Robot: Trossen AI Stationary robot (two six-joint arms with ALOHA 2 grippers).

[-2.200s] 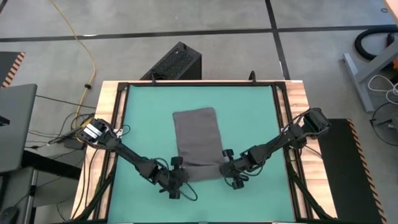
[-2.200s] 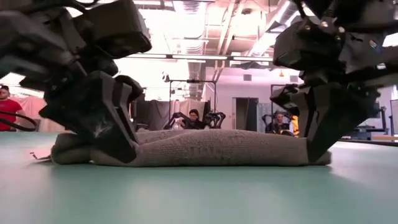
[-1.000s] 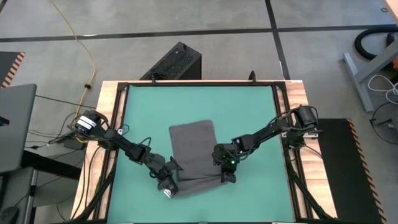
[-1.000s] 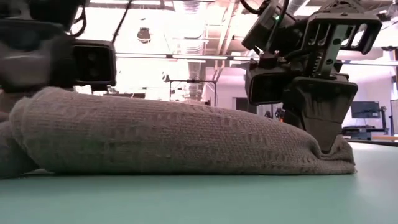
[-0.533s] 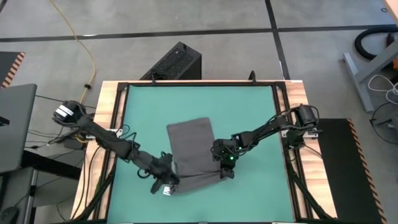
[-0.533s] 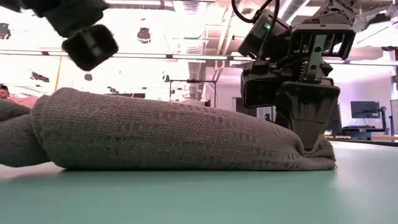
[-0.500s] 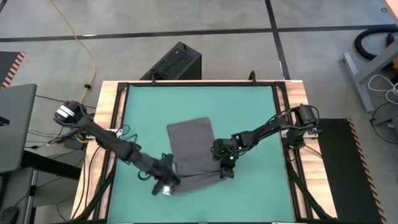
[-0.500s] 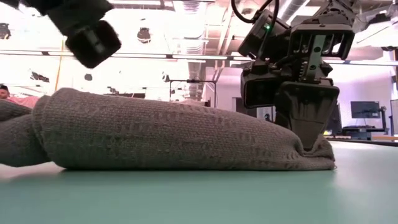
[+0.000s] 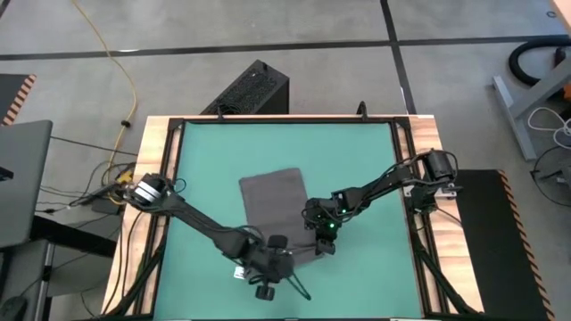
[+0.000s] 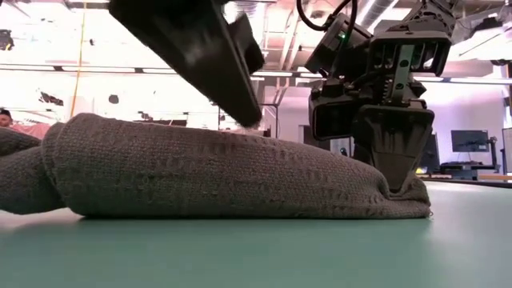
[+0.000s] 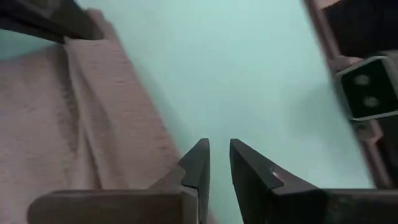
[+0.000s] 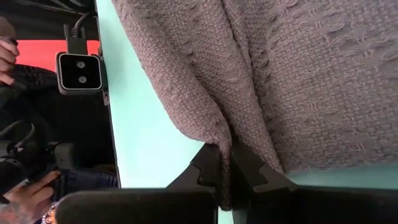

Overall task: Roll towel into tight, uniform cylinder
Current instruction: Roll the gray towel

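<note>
The dark grey towel lies on the green mat. Its near end is folded over into a thick roll, with a small white tag at the near left corner. My right gripper is shut on the roll's right end. My left gripper hangs over the near edge of the roll, clear of it. Its fingers stand a narrow gap apart over bare mat, with nothing between them. My right gripper pinches a fold of cloth at the roll's right end between its two fingers, several layers thick. The fingers come from above, pointing down. The held end is pressed low against the mat while the roll beside it bulges higher.
The mat is framed by a wooden table rim. A small camera stands at the mat's near edge. A black box sits on the floor beyond the far edge. People show in the room behind.
My left gripper has swung from the roll's left end toward the table's right, and is now above the roll's near edge. The towel and my right gripper have shifted a little and are now still.
</note>
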